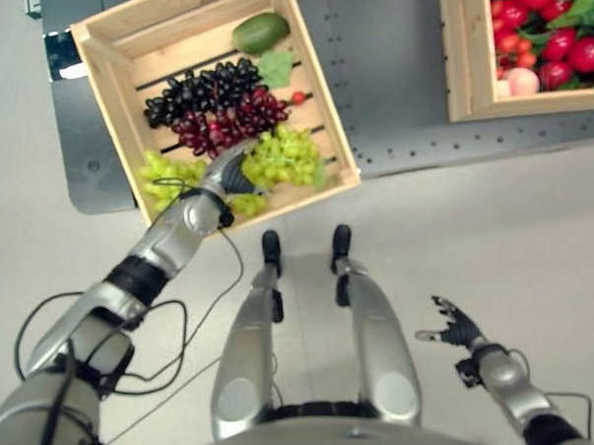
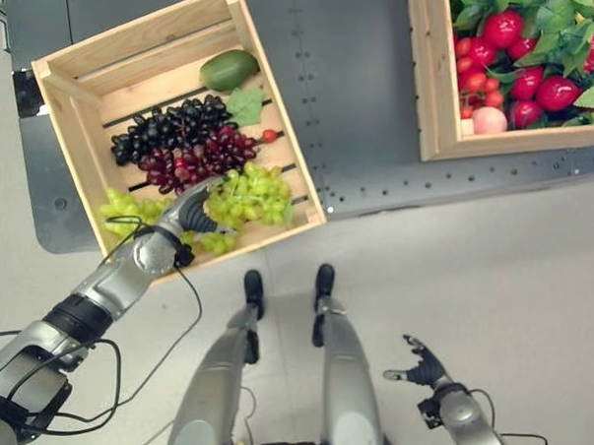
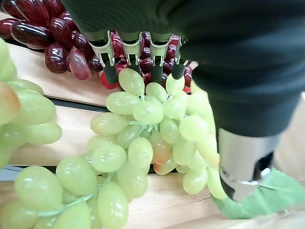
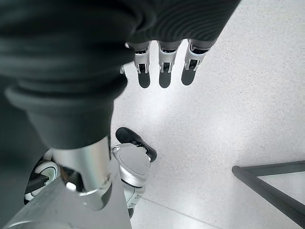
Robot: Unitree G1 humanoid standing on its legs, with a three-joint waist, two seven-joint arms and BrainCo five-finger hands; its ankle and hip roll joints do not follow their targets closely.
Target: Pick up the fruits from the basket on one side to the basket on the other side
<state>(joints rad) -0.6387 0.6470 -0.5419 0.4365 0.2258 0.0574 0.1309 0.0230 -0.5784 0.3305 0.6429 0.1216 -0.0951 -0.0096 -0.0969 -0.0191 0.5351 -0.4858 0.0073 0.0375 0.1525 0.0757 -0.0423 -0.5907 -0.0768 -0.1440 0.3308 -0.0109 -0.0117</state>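
1. My left hand (image 1: 230, 170) is inside the left crate (image 1: 97, 61), upper left of the frame, at its near edge.
2. Its fingers (image 3: 110, 71) reach down over a green grape bunch (image 3: 147, 138) with the thumb (image 3: 240, 162) on the other side. The bunch sits below them, not yet enclosed, and rests on the crate slats.
3. A second green bunch (image 1: 166, 174) lies at the crate's lower left corner.
4. Red grapes (image 1: 227, 121) and black grapes (image 1: 199, 87) lie just beyond my fingertips, mid-crate.
5. A green fruit (image 1: 260, 32) lies at the crate's far side, near a leaf (image 1: 276, 68).
6. The right crate (image 1: 461, 72), upper right of the frame, holds red fruits (image 1: 561, 42) and leaves.
7. My right hand (image 1: 455, 326) hangs at lower right over the floor (image 1: 514, 222), fingers relaxed and spread, holding nothing.
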